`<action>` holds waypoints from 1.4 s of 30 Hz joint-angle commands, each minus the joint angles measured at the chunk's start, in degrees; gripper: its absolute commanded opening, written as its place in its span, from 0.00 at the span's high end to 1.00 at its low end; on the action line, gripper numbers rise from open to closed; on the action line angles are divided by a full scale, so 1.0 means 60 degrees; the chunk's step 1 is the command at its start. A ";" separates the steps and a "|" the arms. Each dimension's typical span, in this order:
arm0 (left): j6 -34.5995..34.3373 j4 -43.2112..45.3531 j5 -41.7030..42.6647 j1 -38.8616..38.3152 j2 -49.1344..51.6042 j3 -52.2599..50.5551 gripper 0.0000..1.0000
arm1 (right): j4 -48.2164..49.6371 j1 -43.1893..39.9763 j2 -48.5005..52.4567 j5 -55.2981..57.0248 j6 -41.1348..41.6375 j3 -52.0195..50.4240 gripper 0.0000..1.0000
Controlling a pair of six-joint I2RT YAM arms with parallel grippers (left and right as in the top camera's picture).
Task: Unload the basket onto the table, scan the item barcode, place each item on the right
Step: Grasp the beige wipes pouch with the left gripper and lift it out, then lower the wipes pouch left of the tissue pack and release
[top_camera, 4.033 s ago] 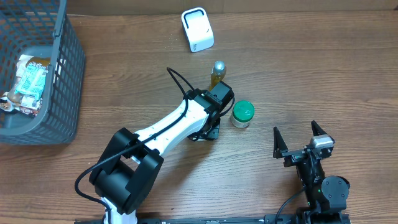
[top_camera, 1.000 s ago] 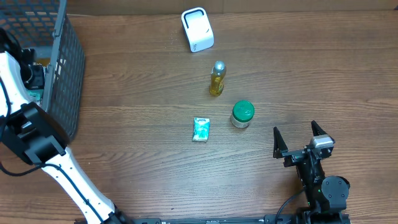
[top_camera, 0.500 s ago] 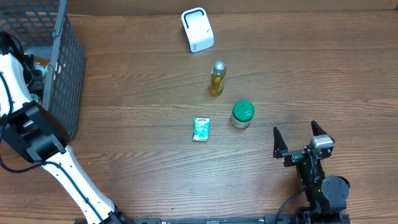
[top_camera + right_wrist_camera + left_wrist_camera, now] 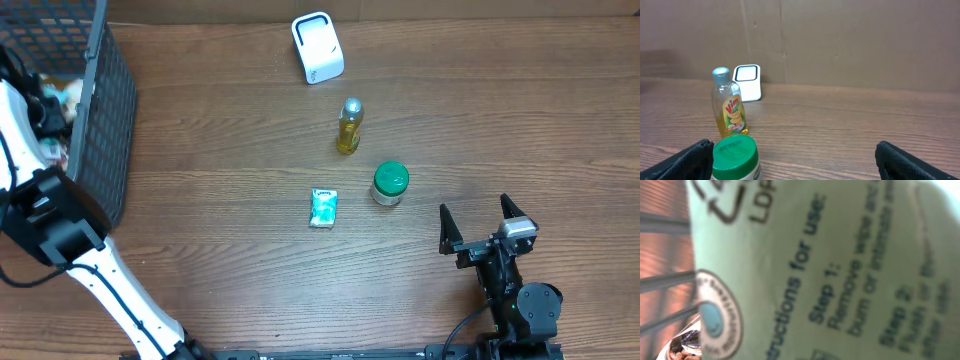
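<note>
Overhead, a dark grey plastic mesh basket (image 4: pixel 108 130) sits at the left edge of the brown wooden table (image 4: pixel 220 260). The white-and-black left arm (image 4: pixel 40 205) reaches over its wall, and the left gripper is hidden among the wrapped packets inside, so whether its jaws are wide or closed cannot be told here. A white box-shaped barcode scanner (image 4: pixel 317 47) stands at the far side of the table, well apart from the basket. Nearer the middle are a small bottle of yellow liquid with a silver cap (image 4: pixel 348 127), a jar with a green screw lid (image 4: pixel 390 184) and a small teal sachet (image 4: pixel 323 207) lying flat. The right gripper (image 4: pixel 477 222) rests at the near right, jaws spread wide and holding nothing.

Left wrist view is almost filled by a pale green wipe packet (image 4: pixel 840 270) with dark, blurred use instructions and a round seal; it is inside the basket, whose bars (image 4: pixel 665 279) show at the left. No fingers are visible, so a grip cannot be confirmed.

Right wrist view shows the right gripper (image 4: pixel 800 162) with its jaws wide apart, the green-lidded jar (image 4: pixel 735 157) just ahead, the yellow bottle (image 4: pixel 730 110) behind it, and the scanner (image 4: pixel 748 82) beyond.
</note>
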 commanded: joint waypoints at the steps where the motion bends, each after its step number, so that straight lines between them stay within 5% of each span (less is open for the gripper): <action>1: -0.1545 0.0015 0.0557 -0.0036 -0.2386 0.0984 0.96 | 0.0044 -0.0011 -0.0069 -0.0058 -0.0015 -0.0098 0.00; 10: -0.2900 -0.0423 0.2816 -0.0076 -0.5650 0.0980 0.96 | 0.0044 -0.0011 -0.0066 -0.0058 -0.0015 -0.0098 0.00; 17: -0.3319 -0.1821 0.3169 -0.1038 -0.6972 0.0980 0.96 | 0.0047 -0.0011 -0.0069 -0.0058 -0.0011 -0.0098 0.00; 26: -0.3322 -0.4000 0.3162 -0.3690 -0.6936 0.0532 0.96 | 0.0047 -0.0011 -0.0069 -0.0058 -0.0015 -0.0098 0.00; 42: -0.4612 -0.3461 0.3147 -0.6812 -0.6885 -0.3213 0.96 | 0.0047 -0.0011 -0.0069 -0.0058 -0.0015 -0.0098 0.00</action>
